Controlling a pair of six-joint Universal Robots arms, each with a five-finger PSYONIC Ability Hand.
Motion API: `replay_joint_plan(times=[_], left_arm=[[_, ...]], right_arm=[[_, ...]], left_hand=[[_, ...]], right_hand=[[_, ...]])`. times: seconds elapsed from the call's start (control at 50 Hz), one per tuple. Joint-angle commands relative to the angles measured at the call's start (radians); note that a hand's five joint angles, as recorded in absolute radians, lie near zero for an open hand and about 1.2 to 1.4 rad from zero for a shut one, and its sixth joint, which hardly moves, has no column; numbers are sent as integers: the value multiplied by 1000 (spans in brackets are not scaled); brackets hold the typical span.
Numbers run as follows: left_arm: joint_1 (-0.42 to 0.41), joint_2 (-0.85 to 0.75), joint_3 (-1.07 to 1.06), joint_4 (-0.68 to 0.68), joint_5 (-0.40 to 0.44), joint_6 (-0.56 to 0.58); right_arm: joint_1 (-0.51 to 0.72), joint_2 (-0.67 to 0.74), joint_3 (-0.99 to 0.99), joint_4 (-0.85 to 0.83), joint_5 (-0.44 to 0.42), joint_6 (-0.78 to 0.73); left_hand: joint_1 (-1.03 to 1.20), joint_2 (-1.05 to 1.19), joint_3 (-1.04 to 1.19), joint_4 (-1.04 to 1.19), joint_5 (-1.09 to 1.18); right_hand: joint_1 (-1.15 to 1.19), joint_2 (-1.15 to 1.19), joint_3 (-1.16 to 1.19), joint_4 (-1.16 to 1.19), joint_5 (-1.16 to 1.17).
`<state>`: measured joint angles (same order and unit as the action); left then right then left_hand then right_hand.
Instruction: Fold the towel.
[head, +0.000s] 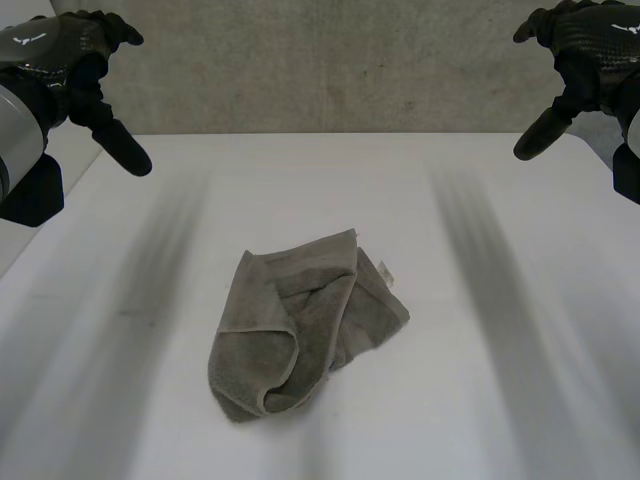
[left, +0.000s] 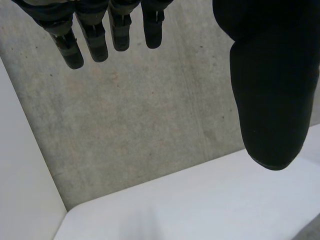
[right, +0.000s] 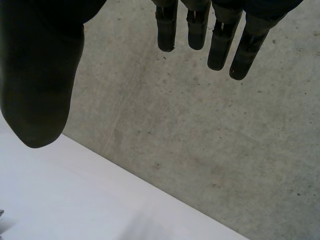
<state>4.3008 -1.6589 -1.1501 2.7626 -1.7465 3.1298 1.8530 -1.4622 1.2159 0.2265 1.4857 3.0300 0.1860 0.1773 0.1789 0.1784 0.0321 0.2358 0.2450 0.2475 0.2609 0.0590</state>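
A grey-green towel (head: 300, 320) lies crumpled and loosely bunched in the middle of the white table (head: 470, 400), with a small label at its right edge. My left hand (head: 70, 60) hangs high at the far left corner, well away from the towel, open with its fingers (left: 90, 35) straight and the thumb (left: 272, 100) spread apart. My right hand (head: 585, 50) hovers high at the far right corner, likewise open, its fingers (right: 220, 35) straight and thumb (right: 40, 85) held wide. Neither hand touches the towel.
A grey concrete wall (head: 330, 60) rises behind the table's far edge. The table's far left corner (left: 65, 212) lies below the left hand. Bare tabletop surrounds the towel on every side.
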Motion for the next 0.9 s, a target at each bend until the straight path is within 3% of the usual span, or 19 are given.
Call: replay_joint_plan(times=[0.02, 0.24, 0.34, 0.44, 0.52, 0.6, 0.66, 0.9], left_arm=[[-1, -9, -7, -5, 4, -4], [-12, -7, -31, 2, 10, 1], [-16, -12, -66, 15, 44, 7], [-16, -38, -149, 48, 131, 35], [-16, -87, -258, 104, 214, 102], [-16, -119, -329, 169, 243, 142], [-22, -148, -396, 250, 257, 156], [-45, -321, -522, 463, 300, 161]], right_arm=[[0, 5, 5, -6, -1, -3], [9, 19, 14, -4, -19, -25], [14, 80, 16, 7, -64, -138], [28, 181, 40, 13, -223, -362], [52, 258, 27, 7, -317, -367], [68, 393, -25, 1, -454, -340], [89, 482, -71, 0, -511, -306], [137, 634, -99, -19, -548, -292]], left_hand=[[1, 10, 8, 9, -20], [10, 19, 17, 17, -11], [13, 22, 20, 20, -8], [30, 39, 38, 38, 10], [33, 42, 40, 41, 13], [33, 42, 40, 41, 13], [51, 60, 58, 59, 30], [235, 244, 243, 243, 215]], right_hand=[[-61, -70, -73, -86, -59], [-61, -70, -73, -86, -59], [-61, -70, -73, -86, -59], [-61, -70, -73, -86, -59], [-61, -70, -73, -86, -59], [-61, -70, -73, -86, -59], [-55, -64, -66, -80, -52], [66, 57, 55, 41, 69]])
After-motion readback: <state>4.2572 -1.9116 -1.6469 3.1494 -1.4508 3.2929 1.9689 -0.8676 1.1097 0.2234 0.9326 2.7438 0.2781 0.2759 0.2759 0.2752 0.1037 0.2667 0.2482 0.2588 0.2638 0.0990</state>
